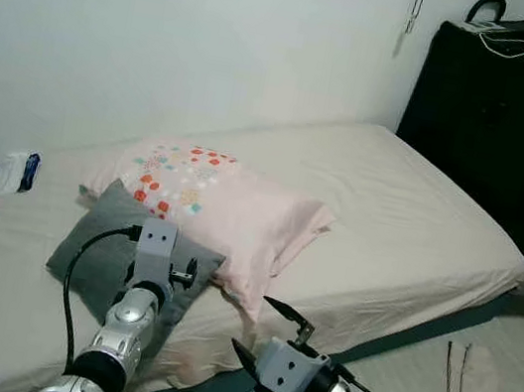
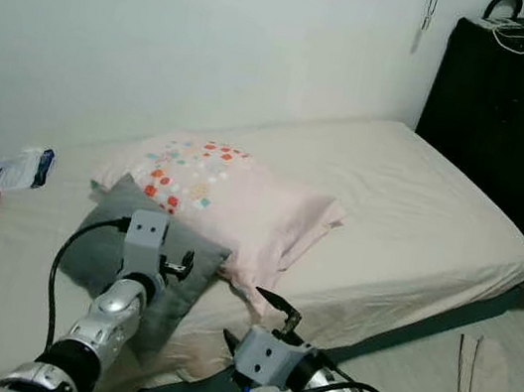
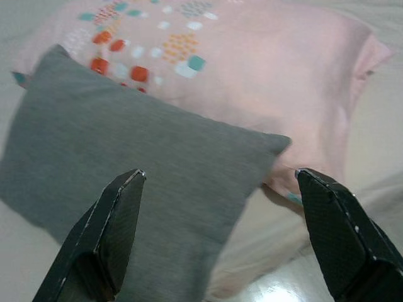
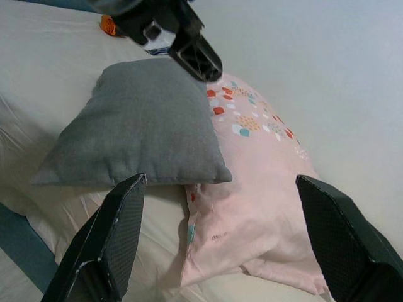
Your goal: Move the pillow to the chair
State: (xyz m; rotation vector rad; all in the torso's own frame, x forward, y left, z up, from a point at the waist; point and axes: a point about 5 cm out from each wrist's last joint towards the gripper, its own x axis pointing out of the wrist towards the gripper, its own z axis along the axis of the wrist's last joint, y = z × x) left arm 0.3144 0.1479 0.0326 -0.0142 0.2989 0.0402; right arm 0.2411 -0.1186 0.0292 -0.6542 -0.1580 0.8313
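My left gripper (image 3: 217, 236) hangs wide open over the grey pillow (image 3: 126, 182), holding nothing; my right gripper (image 1: 264, 332), also spread and empty, sits near the bed (image 1: 419, 222) edge just short of that pillow. The pink pillow (image 1: 230, 206) lies behind it, touching. The grey pillow is square and plain.

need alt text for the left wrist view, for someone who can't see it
The left gripper hangs with its jaws wide open just above a grey pillow on a bed. The grey pillow's far edge lies over a pink pillow printed with orange and teal squares.
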